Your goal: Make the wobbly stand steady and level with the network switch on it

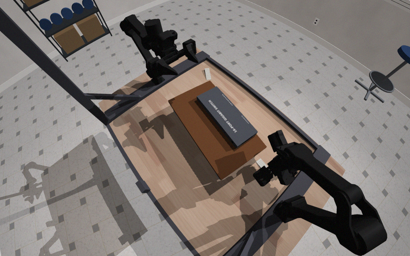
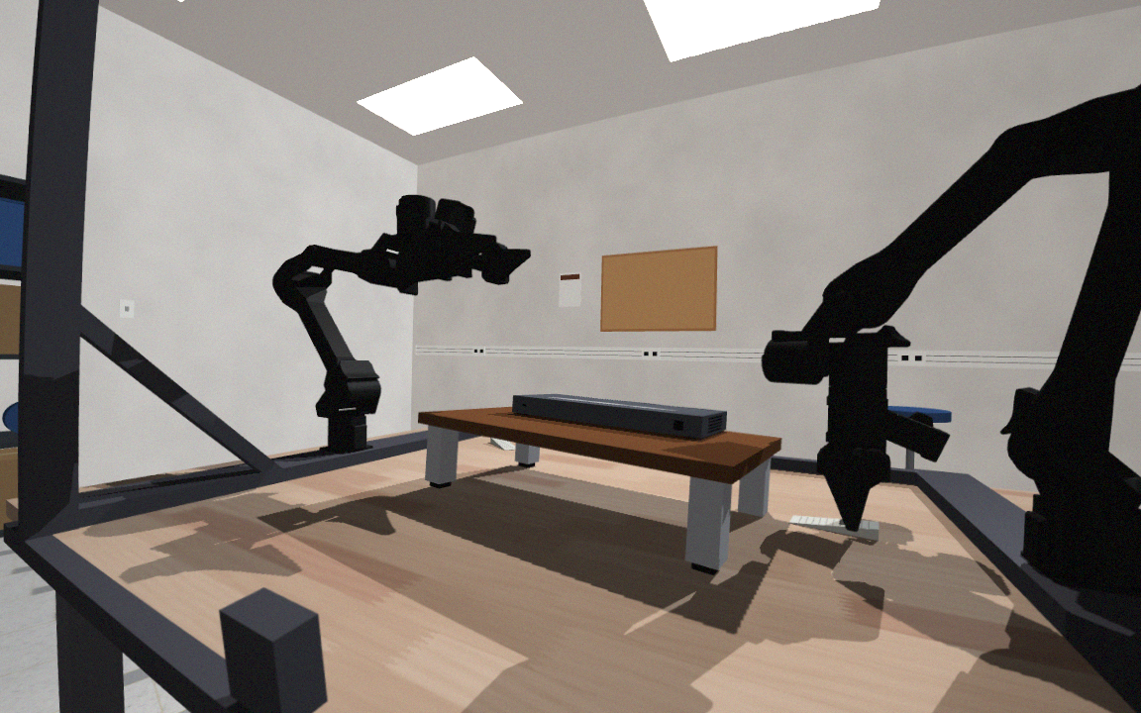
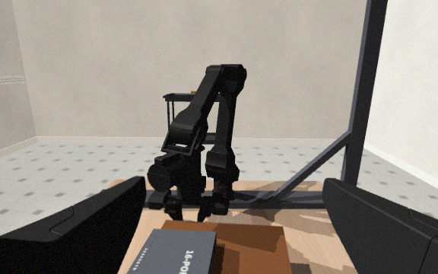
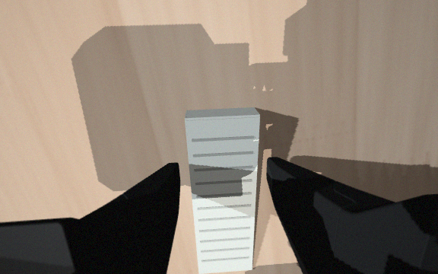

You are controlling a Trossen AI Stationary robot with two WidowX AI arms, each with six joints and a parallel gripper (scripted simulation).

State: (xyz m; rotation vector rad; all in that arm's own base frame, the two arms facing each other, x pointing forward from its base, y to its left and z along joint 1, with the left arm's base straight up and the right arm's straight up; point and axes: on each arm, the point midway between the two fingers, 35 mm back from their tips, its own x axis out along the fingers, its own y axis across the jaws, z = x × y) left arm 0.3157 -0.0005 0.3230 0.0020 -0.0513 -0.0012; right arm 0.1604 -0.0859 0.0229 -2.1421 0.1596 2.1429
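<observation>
The brown stand [image 1: 180, 99] [image 2: 468, 422] [image 3: 258, 247] has grey legs. Black feet show under three legs; none shows under the back right leg [image 2: 756, 492] in the exterior view, and its floor contact is unclear. The network switch [image 1: 227, 116] [image 2: 619, 416] [image 3: 177, 251] lies on top. A ridged pale wedge [image 1: 261, 163] [image 2: 809, 521] [image 4: 224, 232] lies on the table beside the stand. My right gripper [image 2: 853, 526] [image 4: 223, 170] is open around it, with a gap at each side. Another wedge [image 1: 208, 73] [image 2: 500, 443] lies beyond the stand's other end. My left gripper [image 1: 187, 67] is open and empty, high up.
A dark frame rail [image 1: 257, 101] [image 2: 149, 611] borders the wooden table [image 1: 155, 165] [image 2: 362, 638]. A dark upright post [image 1: 41, 60] [image 2: 55, 265] stands at one side. A small block [image 1: 142, 186] [image 2: 273, 647] sits on the rail. The stand's top edge is close to the right arm.
</observation>
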